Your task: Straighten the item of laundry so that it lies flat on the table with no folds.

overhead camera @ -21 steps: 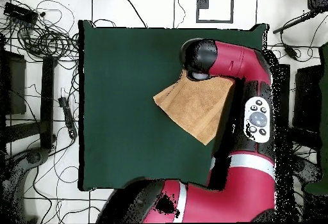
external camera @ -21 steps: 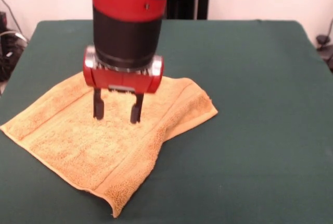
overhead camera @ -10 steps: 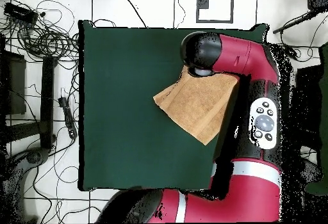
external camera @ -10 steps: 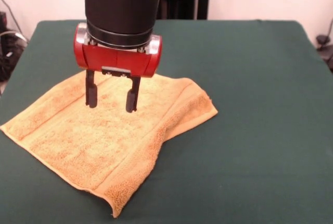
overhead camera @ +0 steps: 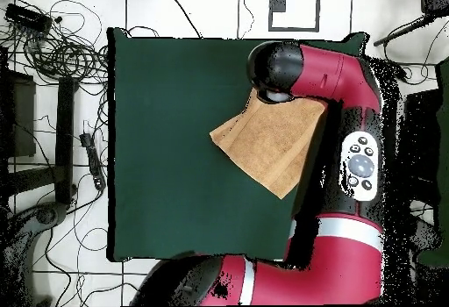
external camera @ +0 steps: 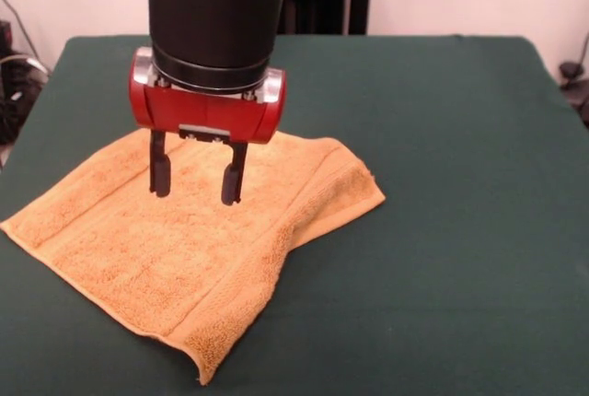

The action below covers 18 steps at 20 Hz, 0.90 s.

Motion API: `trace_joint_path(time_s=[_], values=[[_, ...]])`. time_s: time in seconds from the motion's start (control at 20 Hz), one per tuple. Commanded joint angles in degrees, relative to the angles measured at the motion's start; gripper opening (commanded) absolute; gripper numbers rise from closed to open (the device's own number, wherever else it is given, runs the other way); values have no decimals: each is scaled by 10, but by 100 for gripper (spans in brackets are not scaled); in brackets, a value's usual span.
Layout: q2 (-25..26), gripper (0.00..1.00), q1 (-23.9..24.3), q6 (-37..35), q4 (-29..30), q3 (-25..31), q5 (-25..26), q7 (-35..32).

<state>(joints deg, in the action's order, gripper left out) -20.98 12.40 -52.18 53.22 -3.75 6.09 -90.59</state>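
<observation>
Since a second ago my end effector [external camera: 194, 179] has risen a little higher above the cloth and shifted a little toward the table's far edge; the towel itself has not moved.

The table [external camera: 442, 184], dark green, fills most of the front view. My arm [overhead camera: 338, 128], red and black, comes down nearly vertically over the towel, its black wrist cylinder [external camera: 217, 18] upright and the red housing [external camera: 204, 109] level beneath it; from overhead the arm curves along one long side of the table and its rounded end hides one corner of the towel.

The golden-orange towel [external camera: 175, 258] lies on the side of the table that is left in the front view, reaching close to the near edge there, turned cornerwise to the table's edges. Its right-hand part is doubled over, showing a second layer and a thick folded edge, and the nearest corner curls up slightly.

My two dark fingers [external camera: 160, 173] point straight down, set apart with a clear gap between them, empty, well above the towel.
</observation>
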Motion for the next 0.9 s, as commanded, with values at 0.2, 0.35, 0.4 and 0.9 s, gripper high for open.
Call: trace_joint_path(time_s=[0.2, 0.35, 0.4, 0.9], values=[[81, 100, -4, -110, -121, 36, -6, -51], [93, 100, -2, -123, -148, 38, -5, -45], [94, 100, -2, -125, -151, 38, -5, -45], [94, 100, -3, -120, -149, 33, -7, -49]])
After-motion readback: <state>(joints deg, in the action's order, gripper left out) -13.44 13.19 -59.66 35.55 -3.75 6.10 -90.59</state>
